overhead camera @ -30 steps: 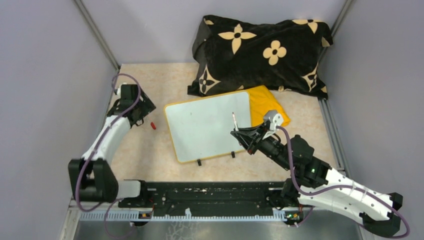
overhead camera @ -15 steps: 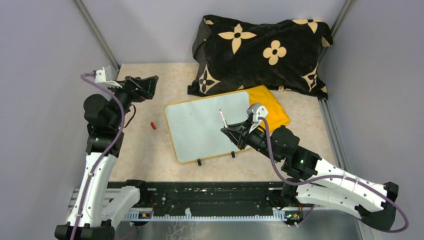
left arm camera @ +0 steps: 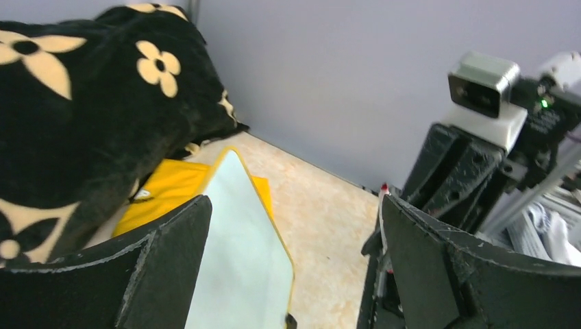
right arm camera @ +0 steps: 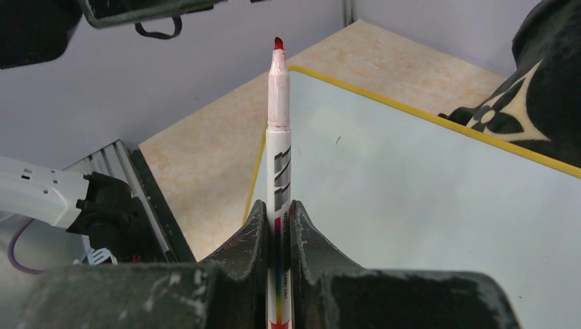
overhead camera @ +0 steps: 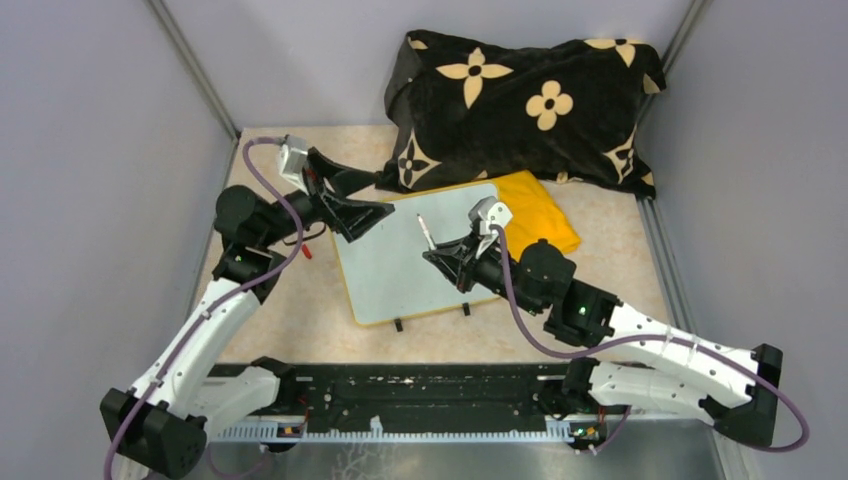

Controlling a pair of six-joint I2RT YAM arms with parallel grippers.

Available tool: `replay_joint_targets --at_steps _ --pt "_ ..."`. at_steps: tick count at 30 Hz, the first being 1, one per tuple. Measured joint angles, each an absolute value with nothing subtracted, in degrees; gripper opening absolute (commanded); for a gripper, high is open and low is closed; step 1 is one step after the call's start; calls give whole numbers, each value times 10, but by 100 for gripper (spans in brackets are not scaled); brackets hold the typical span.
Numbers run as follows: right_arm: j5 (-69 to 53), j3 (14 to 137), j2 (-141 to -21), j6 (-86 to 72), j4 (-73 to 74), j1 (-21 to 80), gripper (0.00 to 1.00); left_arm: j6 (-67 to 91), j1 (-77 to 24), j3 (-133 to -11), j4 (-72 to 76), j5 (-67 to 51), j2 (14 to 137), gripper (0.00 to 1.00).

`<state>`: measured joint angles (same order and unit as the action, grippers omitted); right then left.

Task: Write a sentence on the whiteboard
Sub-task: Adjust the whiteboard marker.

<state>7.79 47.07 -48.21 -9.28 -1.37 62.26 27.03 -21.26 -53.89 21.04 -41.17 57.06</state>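
The right hand (overhead camera: pixel 447 262) clamps the uncapped red marker (right arm camera: pixel 278 137), its tip raised off the surface, apparently offered to the left hand. The blank whiteboard (overhead camera: pixel 400 265) lies flat mid-bench. The left hand (overhead camera: pixel 362 198) hovers spread wide over its far-left corner, likely to take the marker.

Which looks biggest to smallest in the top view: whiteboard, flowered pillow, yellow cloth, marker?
1. flowered pillow
2. whiteboard
3. yellow cloth, judged on its visible part only, since the board hides one edge
4. marker, raised nearer the camera, yet still clearly smallest
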Motion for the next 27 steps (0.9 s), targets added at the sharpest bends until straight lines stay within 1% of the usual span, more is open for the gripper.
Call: replay_joint_targets --at_steps 6,16,17,21,25,27 --pt "94 473 -496 -76 -38 654 0 325 -218 -444 342 -466 544 98" --pt "95 472 -511 -70 -103 663 0 360 -239 -430 432 -505 526 95" --pt "93 472 -516 -70 -107 663 0 365 -242 -429 439 -511 526 93" --pt "81 472 -533 -67 -111 663 0 383 -247 -428 464 -535 533 82" --pt "63 473 -540 -61 -110 663 0 406 -249 -428 490 -559 546 74" --pt "53 474 -542 -59 -111 663 0 415 -251 -428 498 -568 552 72"
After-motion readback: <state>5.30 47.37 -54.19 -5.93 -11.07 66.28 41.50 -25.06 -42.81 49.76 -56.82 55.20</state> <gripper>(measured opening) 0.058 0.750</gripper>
